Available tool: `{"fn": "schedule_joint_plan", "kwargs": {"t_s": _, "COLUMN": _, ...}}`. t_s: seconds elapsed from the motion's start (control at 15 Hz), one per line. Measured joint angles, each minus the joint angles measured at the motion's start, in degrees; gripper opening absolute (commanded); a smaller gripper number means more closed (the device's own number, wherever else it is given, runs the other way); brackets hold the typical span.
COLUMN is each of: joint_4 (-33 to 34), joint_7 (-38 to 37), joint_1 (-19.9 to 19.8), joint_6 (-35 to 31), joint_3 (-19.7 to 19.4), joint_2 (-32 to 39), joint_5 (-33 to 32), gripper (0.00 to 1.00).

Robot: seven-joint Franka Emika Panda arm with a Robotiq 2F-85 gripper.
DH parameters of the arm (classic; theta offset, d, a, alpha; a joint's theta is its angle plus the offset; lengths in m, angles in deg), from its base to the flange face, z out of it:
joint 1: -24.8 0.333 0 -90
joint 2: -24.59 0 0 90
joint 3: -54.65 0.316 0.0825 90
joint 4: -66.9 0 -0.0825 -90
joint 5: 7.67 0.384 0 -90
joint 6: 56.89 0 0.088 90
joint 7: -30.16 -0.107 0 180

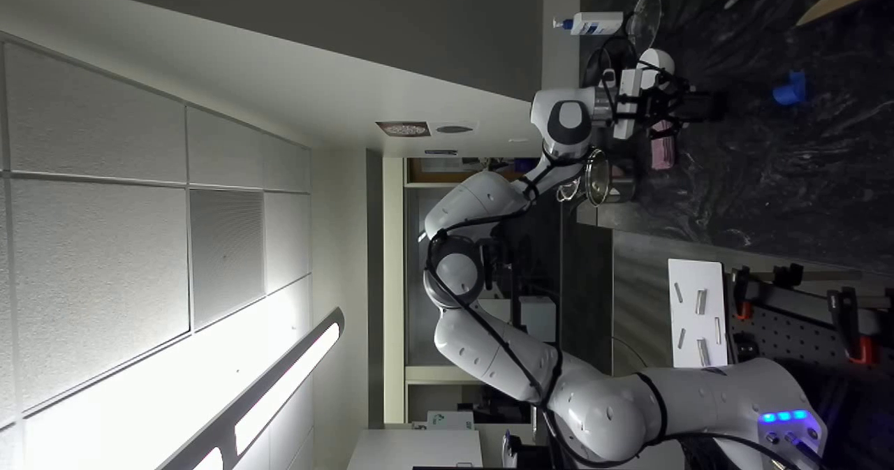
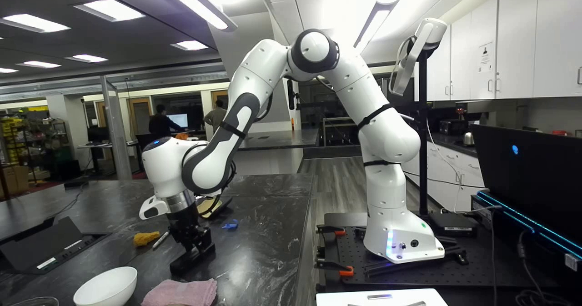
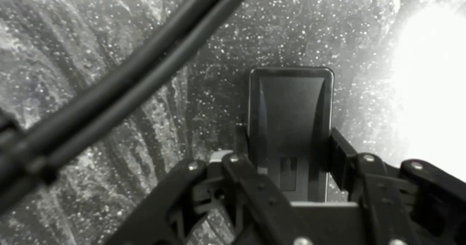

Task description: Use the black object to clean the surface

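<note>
You have the fingers (image 3: 342, 159) clamped on both sides of the black block (image 3: 291, 110), low over the desk (image 2: 259, 247) or down on it — contact is hard to tell. The wiping step seems in hand, or about to start. Next, press lightly, hold it flat and sweep it across — steering clear of the cloth (image 2: 191, 290) and bowl (image 2: 107, 288).
</note>
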Motion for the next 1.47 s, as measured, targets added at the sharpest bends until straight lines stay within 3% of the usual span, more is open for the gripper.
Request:
{"fn": "schedule_joint_plan", "kwargs": {"t_s": 0.8, "joint_4": 12.41, "joint_7": -1.25, "joint_1": -0.03, "joint_6": 7.50, "joint_3": -1.63, "joint_2": 7.07, "joint_5": 0.00, "gripper": 0.29}}
{"fn": "schedule_joint_plan", "kwargs": {"t_s": 1.47, "joint_4": 9.71, "joint_7": 2.36, "joint_1": -0.38, "joint_6": 6.68, "joint_3": 0.25, "joint_2": 5.52, "joint_5": -0.15, "gripper": 0.29}}
